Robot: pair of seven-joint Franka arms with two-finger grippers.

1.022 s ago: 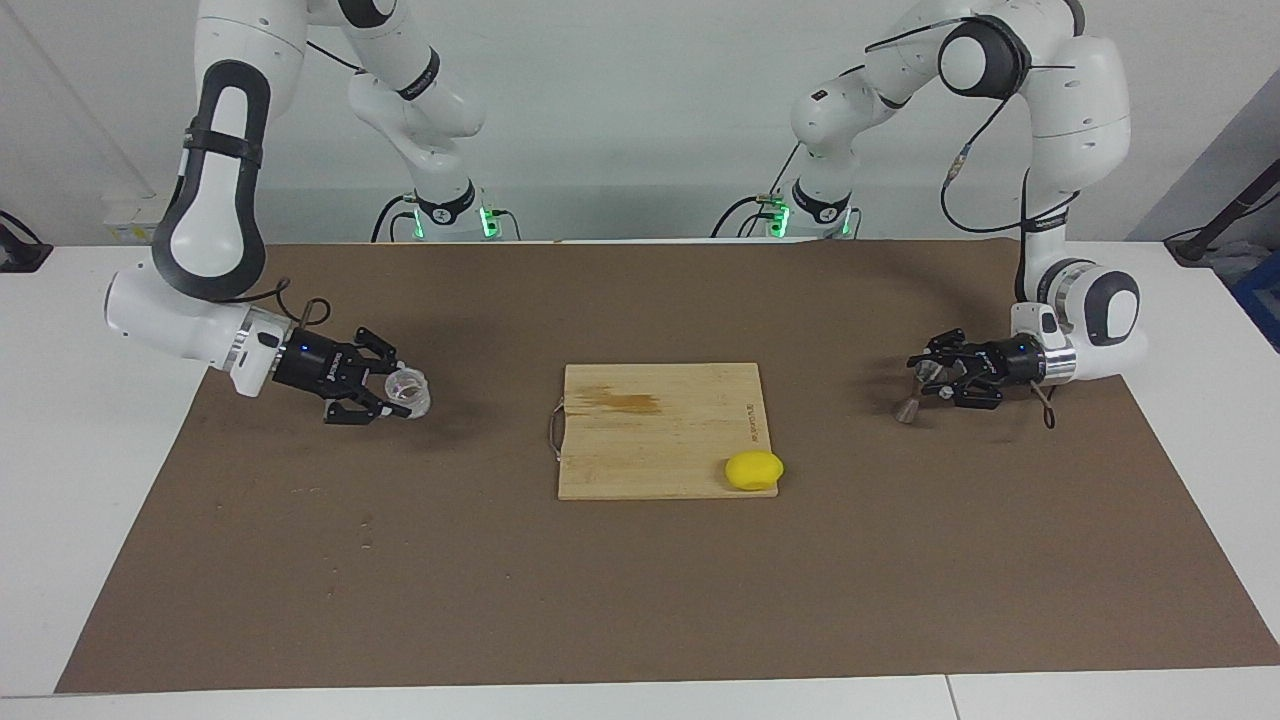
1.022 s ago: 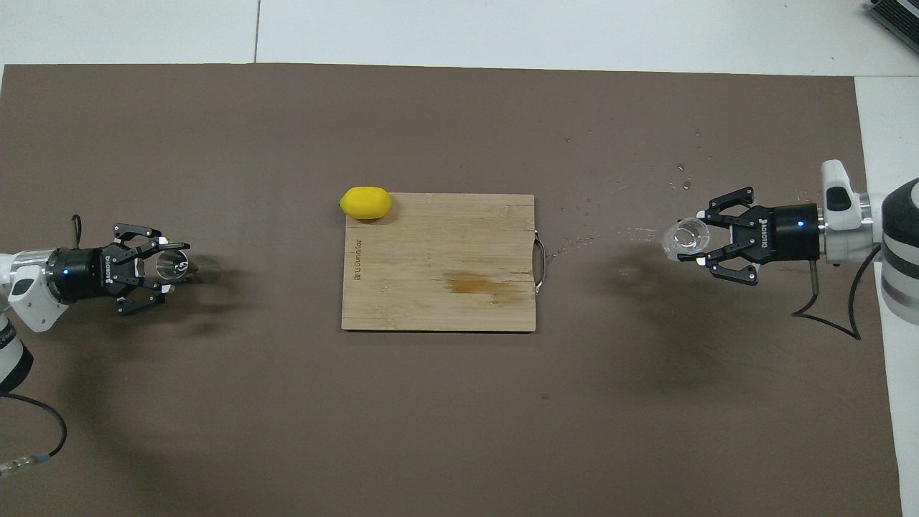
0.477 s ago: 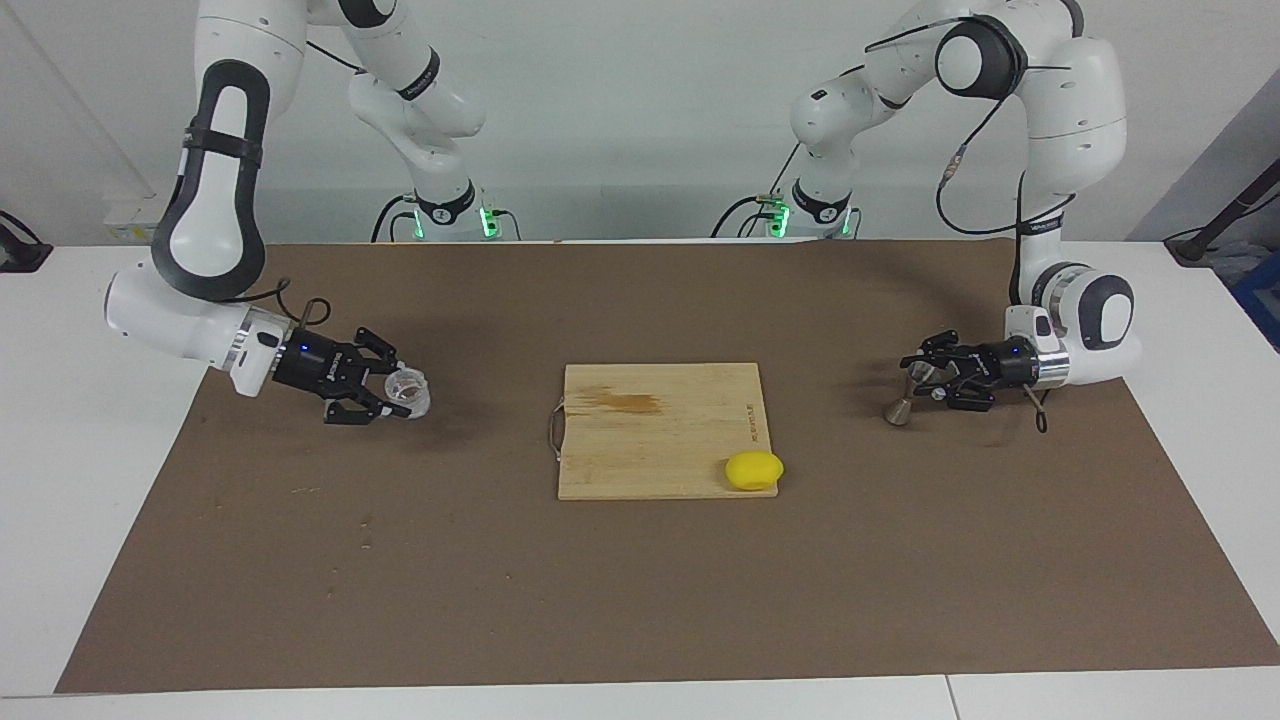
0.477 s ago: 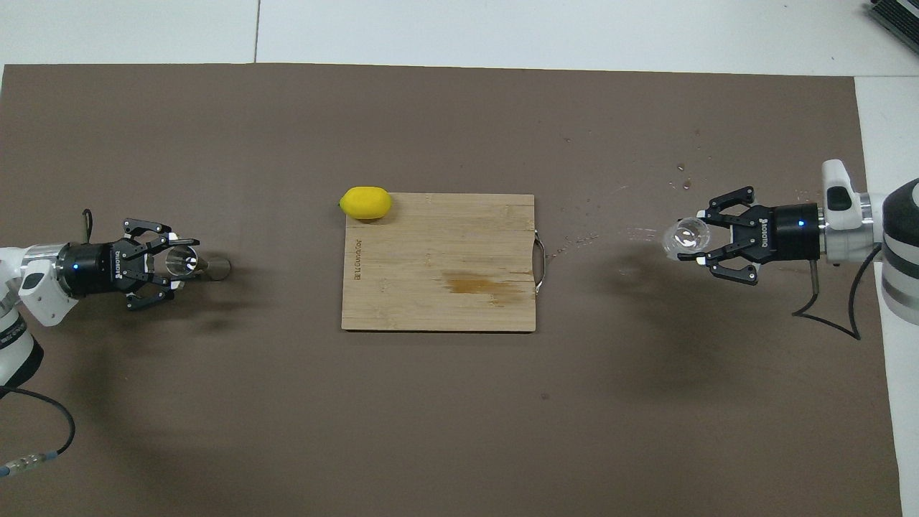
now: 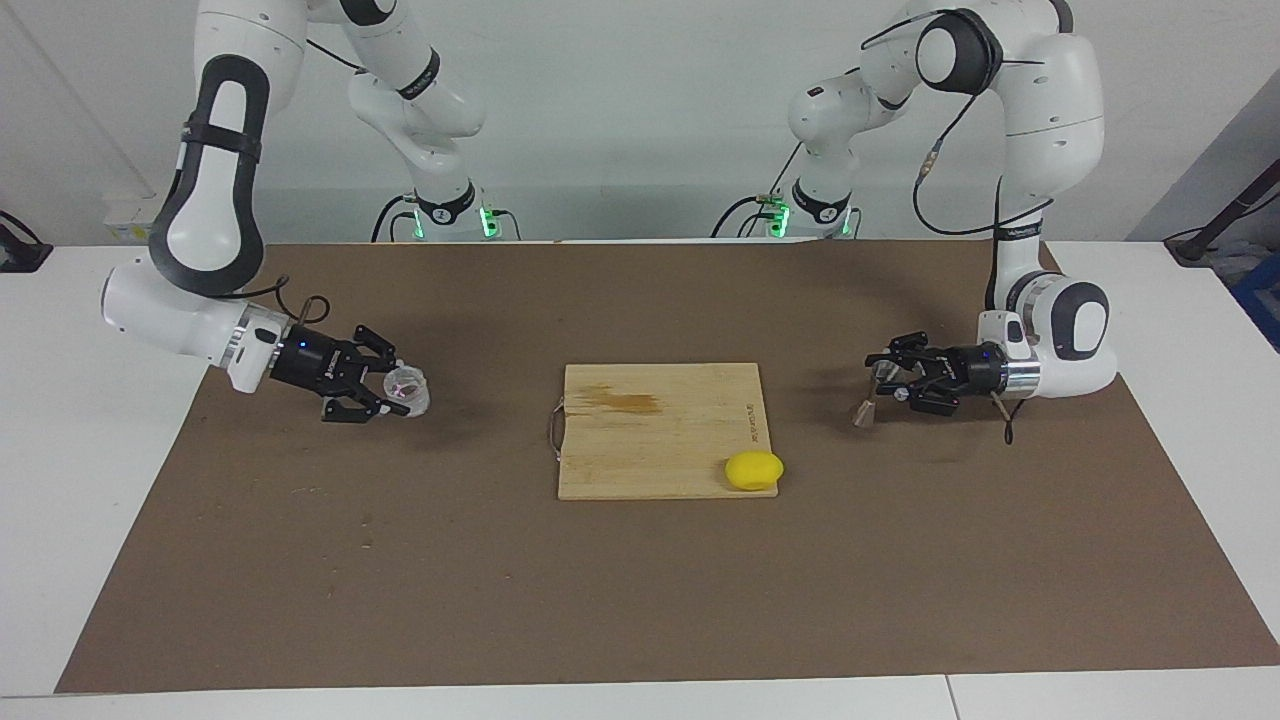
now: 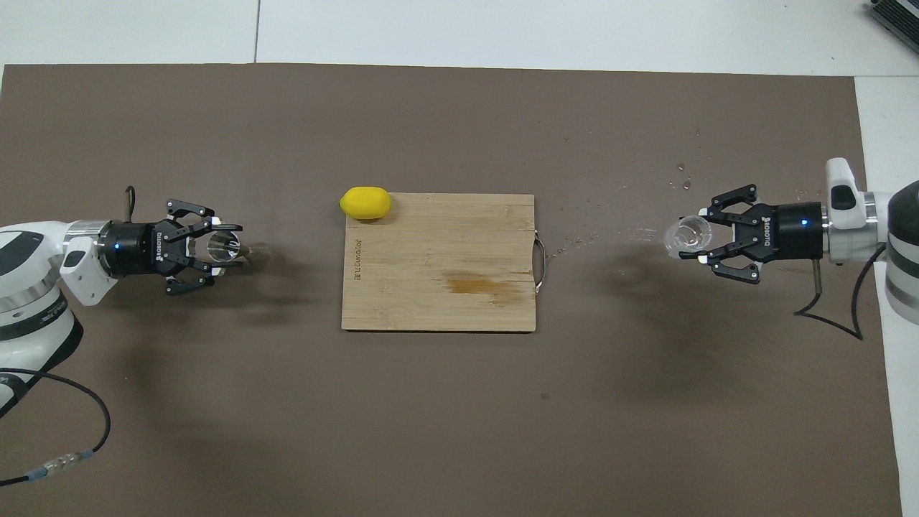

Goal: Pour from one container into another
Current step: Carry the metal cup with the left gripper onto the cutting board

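The clear glass cup (image 5: 412, 389) is held in my right gripper (image 5: 399, 388), just above the brown mat at the right arm's end of the table. In the overhead view the cup (image 6: 680, 235) sticks out past the right gripper (image 6: 698, 235) toward the cutting board. The silver hourglass jigger (image 5: 862, 412) is held at its upper cone in my left gripper (image 5: 886, 381), a little above the mat at the left arm's end. In the overhead view the jigger (image 6: 243, 250) shows in the left gripper (image 6: 223, 248). Both grippers point toward the middle of the table.
A wooden cutting board (image 5: 650, 440) with a metal handle lies in the middle of the mat, also seen from overhead (image 6: 431, 287). A yellow lemon (image 5: 754, 470) rests at its corner toward the left arm's end, farther from the robots. Water drops (image 6: 682, 183) dot the mat near the right gripper.
My left gripper has moved toward the cutting board with the jigger in it. My right gripper with the glass cup has stayed almost in place.
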